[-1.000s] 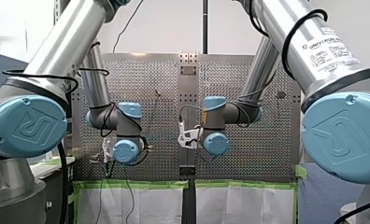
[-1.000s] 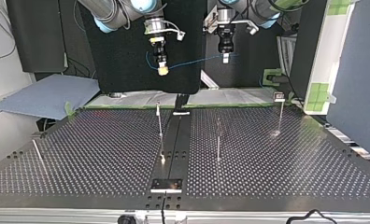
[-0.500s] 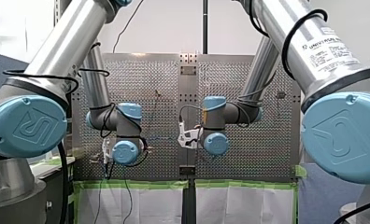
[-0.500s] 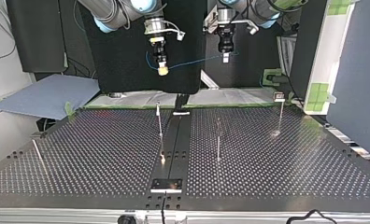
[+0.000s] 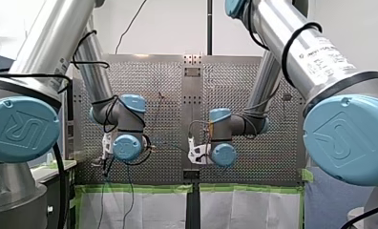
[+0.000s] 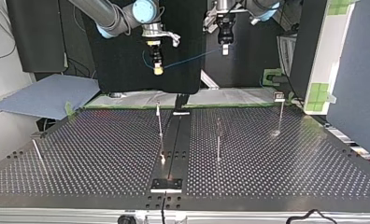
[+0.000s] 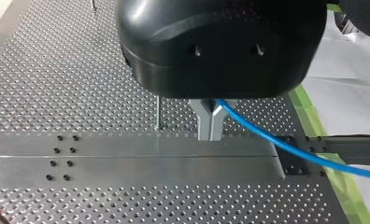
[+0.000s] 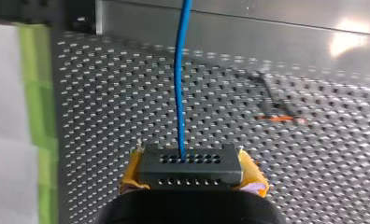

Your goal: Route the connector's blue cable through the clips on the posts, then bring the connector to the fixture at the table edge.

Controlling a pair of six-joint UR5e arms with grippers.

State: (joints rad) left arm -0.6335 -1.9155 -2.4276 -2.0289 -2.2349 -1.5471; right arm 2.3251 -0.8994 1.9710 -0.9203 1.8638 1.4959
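Top view: my right gripper [image 6: 158, 70] pinches the black connector [image 8: 191, 165] between yellow pads [image 8: 254, 176] above the perforated table [image 6: 103, 154], while my left gripper [image 6: 225, 48], metal fingers [image 7: 205, 123] pressed together, clamps the blue cable [image 6: 188, 58] strung between them.

- Our left gripper [image 7: 210, 134] has a glossy black plastic housing and bare grey metal fingers [image 7: 202, 116].
- The blue cable [image 7: 286, 149] has a smooth, slightly shiny plastic sheath.
- The connector [image 8: 191, 163] is matt black plastic, pierced with rows of small holes.
- Our right gripper [image 8: 191, 179] has soft-looking yellow pads [image 8: 254, 175].
- The table [image 7: 57, 93] is dull perforated metal, and its centre strip [image 7: 127, 158] is smooth and brushed.
- We see matt green tape [image 7: 309, 119].
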